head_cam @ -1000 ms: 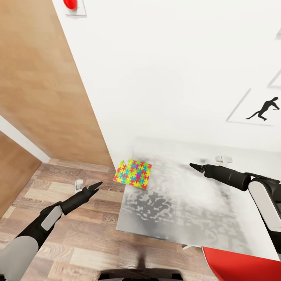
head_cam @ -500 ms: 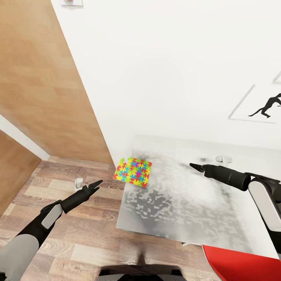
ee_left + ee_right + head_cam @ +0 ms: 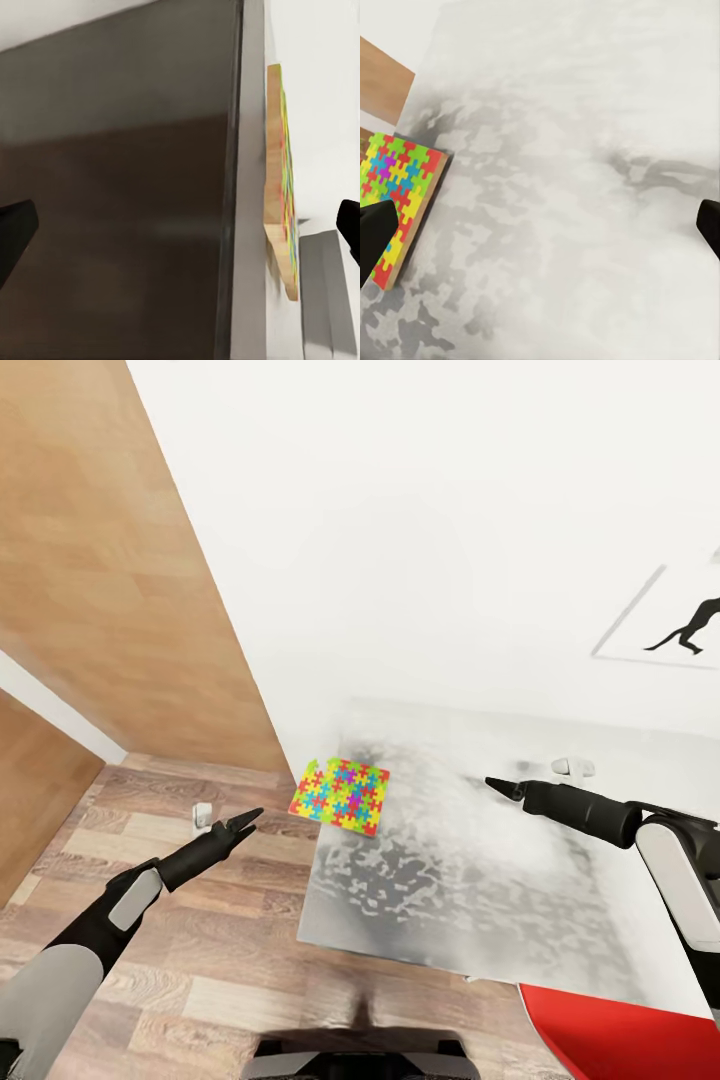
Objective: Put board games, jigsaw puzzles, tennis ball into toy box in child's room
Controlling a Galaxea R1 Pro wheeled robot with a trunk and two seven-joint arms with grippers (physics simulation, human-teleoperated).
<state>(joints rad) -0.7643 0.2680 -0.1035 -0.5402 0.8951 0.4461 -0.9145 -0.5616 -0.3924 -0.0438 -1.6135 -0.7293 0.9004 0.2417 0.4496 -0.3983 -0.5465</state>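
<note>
One jigsaw puzzle (image 3: 340,796), a thin board of yellow, red, blue and green pieces, lies on the far left corner of the pale grey table (image 3: 470,890) and slightly overhangs its left edge. My left gripper (image 3: 250,820) hangs open over the wood floor, left of the table and a little short of the puzzle. The left wrist view shows the puzzle (image 3: 282,217) edge-on ahead of the open left gripper (image 3: 180,225). My right gripper (image 3: 492,784) is open above the table top, to the right of the puzzle. In the right wrist view the puzzle (image 3: 397,202) lies beside one fingertip (image 3: 375,232).
A white wall rises right behind the table, with a black silhouette picture (image 3: 690,632). A wood panel (image 3: 110,580) stands at the left. A small white object (image 3: 572,767) sits at the table's back, another (image 3: 202,816) on the floor. Something red (image 3: 620,1040) is at the near right.
The head view has tipped down a little, so the wall's red object has slid out at the top. Both arms and the puzzle keep their places.
</note>
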